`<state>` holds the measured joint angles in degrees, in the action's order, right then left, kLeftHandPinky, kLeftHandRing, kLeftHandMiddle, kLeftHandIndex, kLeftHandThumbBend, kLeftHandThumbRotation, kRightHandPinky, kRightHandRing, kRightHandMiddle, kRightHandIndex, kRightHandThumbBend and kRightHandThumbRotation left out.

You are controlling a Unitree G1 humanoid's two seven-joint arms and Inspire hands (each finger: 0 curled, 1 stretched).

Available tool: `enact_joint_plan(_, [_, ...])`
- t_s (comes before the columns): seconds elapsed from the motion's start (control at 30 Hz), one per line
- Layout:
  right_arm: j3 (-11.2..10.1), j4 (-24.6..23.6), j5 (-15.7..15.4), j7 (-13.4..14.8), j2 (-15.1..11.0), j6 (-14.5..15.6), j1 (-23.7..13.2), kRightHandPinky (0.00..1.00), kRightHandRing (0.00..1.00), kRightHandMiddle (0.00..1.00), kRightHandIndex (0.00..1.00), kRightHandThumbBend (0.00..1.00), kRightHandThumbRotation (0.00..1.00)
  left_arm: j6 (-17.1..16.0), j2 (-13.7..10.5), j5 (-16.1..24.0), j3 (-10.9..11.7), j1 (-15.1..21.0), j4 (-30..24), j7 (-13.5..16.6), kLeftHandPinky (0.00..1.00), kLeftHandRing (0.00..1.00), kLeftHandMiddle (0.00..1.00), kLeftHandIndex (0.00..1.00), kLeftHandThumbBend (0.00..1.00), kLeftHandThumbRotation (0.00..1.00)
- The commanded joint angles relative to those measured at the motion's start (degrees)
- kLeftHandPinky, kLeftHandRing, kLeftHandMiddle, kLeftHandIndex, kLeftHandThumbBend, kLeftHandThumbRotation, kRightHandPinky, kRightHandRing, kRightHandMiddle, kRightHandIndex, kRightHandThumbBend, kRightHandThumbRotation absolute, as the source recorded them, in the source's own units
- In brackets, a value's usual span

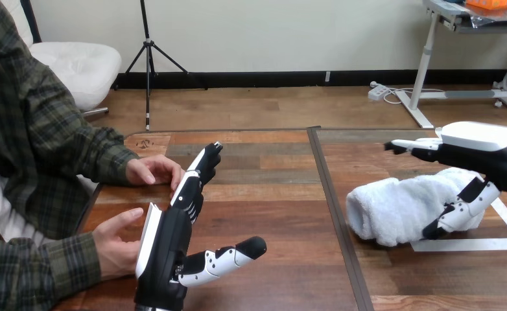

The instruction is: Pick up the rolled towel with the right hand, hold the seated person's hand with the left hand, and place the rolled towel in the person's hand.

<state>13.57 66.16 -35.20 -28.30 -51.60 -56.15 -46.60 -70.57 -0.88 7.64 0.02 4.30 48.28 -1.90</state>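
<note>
rolled towel [397, 207] lies on the bench [283, 194] at the right side. the right hand [491, 155] is over its right end, with fingers [410, 146] stretched out straight above it and the thumb [458, 210] touching its front, not squeezing. it looks soft, light and squishy, so grabbing round the fat middle should keep the roll from coming undone. the left hand [166, 246] stands up with straight fingers, just beside the person's hand [118, 243].

Bright even light; soft shadow under towel [400, 201]
</note>
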Motion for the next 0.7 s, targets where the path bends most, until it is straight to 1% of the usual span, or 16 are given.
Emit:
enact_joint_plan(0.0, [2.92, 0.90, -3.52, 4.10, -1.67, 1.71, -7.04, 0.99, 1.00, 0.97, 1.00, 1.00, 0.51, -0.87, 0.08, -0.22, -0.88, 0.85, -3.86, -0.06, 0.93, 0.94, 0.94, 0.91, 1.00, 0.48])
enact_joint_plan(0.13, [4.96, 1.78, -6.32, 7.07, -1.34, 2.33, -8.36, 0.99, 1.00, 0.97, 1.00, 1.00, 0.52, -0.85, 0.03, -0.44, -1.14, 0.42, -4.46, -0.21, 0.93, 0.94, 0.94, 0.91, 1.00, 0.48])
enact_joint_plan(0.23, [6.48, 2.50, -8.32, 9.88, -1.23, 2.87, -9.24, 1.00, 1.00, 0.97, 1.00, 1.00, 0.52, -0.70, -0.10, -0.60, -1.39, 0.00, -5.07, -0.35, 0.93, 0.94, 0.94, 0.91, 1.00, 0.48])
enact_joint_plan(0.3, [7.59, 3.06, -9.67, 11.53, -0.94, 3.66, -9.90, 1.00, 1.00, 0.97, 1.00, 1.00, 0.53, -0.55, -0.23, -0.91, -1.69, -0.29, -5.56, -0.55, 0.93, 0.94, 0.94, 0.91, 1.00, 0.47])
enact_joint_plan(0.4, [8.59, 3.83, -10.76, 13.28, -0.46, 4.74, -10.53, 1.00, 1.00, 0.97, 1.00, 1.00, 0.53, -0.31, -0.37, -1.34, -2.03, -0.74, -6.23, -0.81, 0.93, 0.94, 0.94, 0.91, 1.00, 0.47])
enact_joint_plan(0.53, [9.54, 4.72, -11.52, 14.82, 0.19, 5.90, -11.16, 1.00, 1.00, 0.96, 1.00, 1.00, 0.52, -0.03, -0.33, -2.26, -2.47, -1.34, -7.19, -1.35, 0.94, 0.94, 0.94, 0.91, 1.00, 0.46])
enact_joint_plan(0.67, [11.14, 5.50, -12.99, 17.58, 1.13, 7.35, -11.69, 0.99, 1.00, 0.95, 0.99, 1.00, 0.52, -0.09, -0.38, -3.49, -3.04, -1.88, -7.98, -2.25, 0.94, 0.94, 0.94, 0.91, 1.00, 0.45])
